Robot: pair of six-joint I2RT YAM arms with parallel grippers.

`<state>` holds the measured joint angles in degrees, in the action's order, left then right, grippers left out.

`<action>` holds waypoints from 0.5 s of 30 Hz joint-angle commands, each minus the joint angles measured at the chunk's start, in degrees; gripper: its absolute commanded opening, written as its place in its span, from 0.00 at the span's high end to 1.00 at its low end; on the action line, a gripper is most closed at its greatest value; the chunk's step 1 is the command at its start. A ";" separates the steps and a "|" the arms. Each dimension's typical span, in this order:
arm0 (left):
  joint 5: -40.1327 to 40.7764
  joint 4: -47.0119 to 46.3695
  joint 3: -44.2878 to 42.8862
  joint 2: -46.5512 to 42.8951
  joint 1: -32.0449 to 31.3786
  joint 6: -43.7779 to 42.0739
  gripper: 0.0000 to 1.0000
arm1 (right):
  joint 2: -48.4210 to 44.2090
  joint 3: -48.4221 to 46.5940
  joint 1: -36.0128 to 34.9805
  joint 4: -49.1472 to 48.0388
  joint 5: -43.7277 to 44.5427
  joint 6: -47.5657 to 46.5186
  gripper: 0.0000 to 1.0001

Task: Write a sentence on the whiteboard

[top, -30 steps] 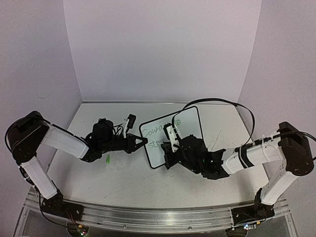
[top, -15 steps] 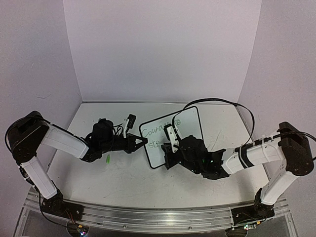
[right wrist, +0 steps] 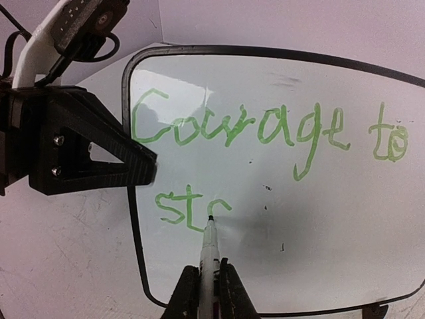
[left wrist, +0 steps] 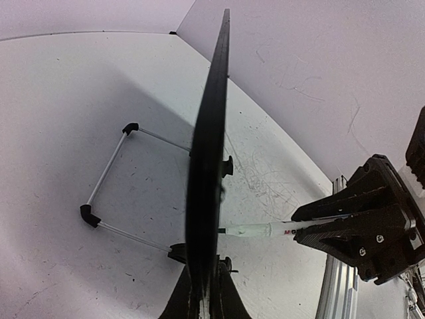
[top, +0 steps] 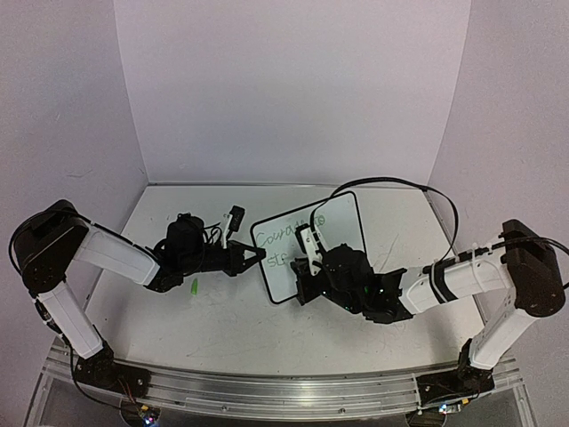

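The whiteboard [right wrist: 319, 232] stands mid-table between the two arms, and the left gripper [left wrist: 204, 296] is pinching its left edge. The sentence [right wrist: 252, 126] reads "Courage to" up top, and below there's just "st" and a half-formed letter. The right gripper [right wrist: 207, 286] is clamped on the marker [right wrist: 210, 246], tip on the board. I'd call it roughly halfway, with words left to write.

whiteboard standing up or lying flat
Standing up: in the left wrist view the whiteboard is edge-on, its wire stand resting on the table beside it, left gripper shut on its edge.
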<state>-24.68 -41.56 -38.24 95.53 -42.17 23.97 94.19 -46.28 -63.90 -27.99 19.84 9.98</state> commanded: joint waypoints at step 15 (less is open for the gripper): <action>1.96 3.15 -0.27 -1.04 0.05 -2.87 1.00 | 0.42 0.00 0.37 2.54 4.34 -0.63 1.00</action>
<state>-24.40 -41.45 -38.24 95.42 -42.17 23.97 94.19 -46.28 -63.98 -27.27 20.41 9.74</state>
